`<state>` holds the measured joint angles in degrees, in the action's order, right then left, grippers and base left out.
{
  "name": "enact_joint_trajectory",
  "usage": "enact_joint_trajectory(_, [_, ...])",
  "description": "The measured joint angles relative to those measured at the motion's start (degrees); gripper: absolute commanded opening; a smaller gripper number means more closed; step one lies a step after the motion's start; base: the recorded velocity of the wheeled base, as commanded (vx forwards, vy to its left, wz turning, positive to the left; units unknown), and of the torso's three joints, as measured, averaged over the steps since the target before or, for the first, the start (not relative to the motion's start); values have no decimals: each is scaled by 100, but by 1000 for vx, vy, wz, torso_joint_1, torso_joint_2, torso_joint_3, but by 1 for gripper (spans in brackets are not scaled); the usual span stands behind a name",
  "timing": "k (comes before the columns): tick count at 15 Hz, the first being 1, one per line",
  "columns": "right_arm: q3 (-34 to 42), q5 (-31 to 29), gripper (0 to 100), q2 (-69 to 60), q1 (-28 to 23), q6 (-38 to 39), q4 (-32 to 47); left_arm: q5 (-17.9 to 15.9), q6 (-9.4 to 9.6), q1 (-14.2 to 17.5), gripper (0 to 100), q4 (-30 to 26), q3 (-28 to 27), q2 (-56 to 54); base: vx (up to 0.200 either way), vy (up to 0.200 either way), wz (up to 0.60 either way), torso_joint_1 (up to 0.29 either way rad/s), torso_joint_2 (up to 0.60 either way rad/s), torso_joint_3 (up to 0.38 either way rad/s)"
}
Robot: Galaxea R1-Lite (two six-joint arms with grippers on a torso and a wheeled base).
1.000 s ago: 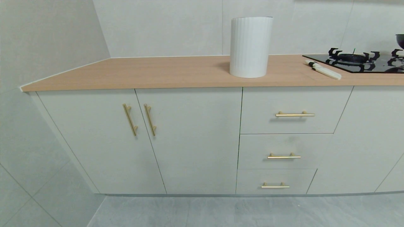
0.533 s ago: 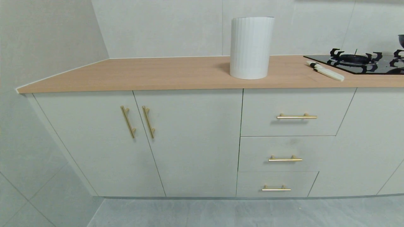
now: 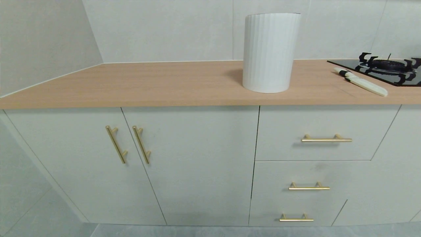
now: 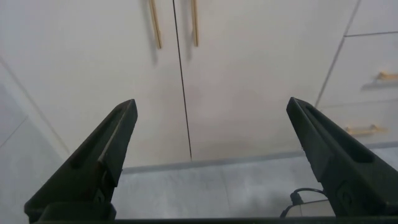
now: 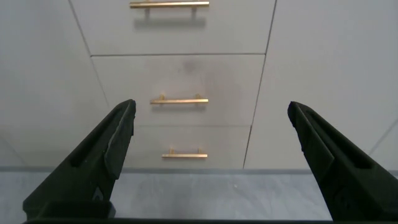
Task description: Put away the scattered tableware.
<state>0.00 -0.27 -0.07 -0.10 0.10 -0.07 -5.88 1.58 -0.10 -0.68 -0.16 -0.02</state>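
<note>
My left gripper (image 4: 210, 104) hangs with its fingers spread wide and empty before the cabinet doors (image 4: 186, 74). My right gripper (image 5: 210, 106) — just as wide, holding nothing — faces the drawers (image 5: 180, 81). The knife (image 3: 360, 83) lies on the countertop (image 3: 148, 82) at three o'clock of the white ribbed container (image 3: 270, 52) — just beside the hob (image 3: 408, 77).

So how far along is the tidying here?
Done: nothing visible. The knife lies on the counter beside the hob, untouched.
In hand: nothing. The left gripper and right gripper are open and empty, facing the closed doors and drawers.
Left: probably the whole job, picking up the knife and stowing it, perhaps in the white canister.
</note>
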Motion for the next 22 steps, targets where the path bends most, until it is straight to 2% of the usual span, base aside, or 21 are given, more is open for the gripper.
enact_joint_trajectory(4, [0,0,100,0,0,0,0,-2,-2,2,100,0,0,0,200,0,0,2,1,4])
enact_joint_trajectory(14, [0,2,100,2,0,0,0,-2,-9,2,100,-2,-2,0,0,0,0,0,0,0])
enact_joint_trajectory(22, [0,2,100,2,5,0,0,-2,-9,2,100,0,-2,0,0,-200,0,-1,4,3])
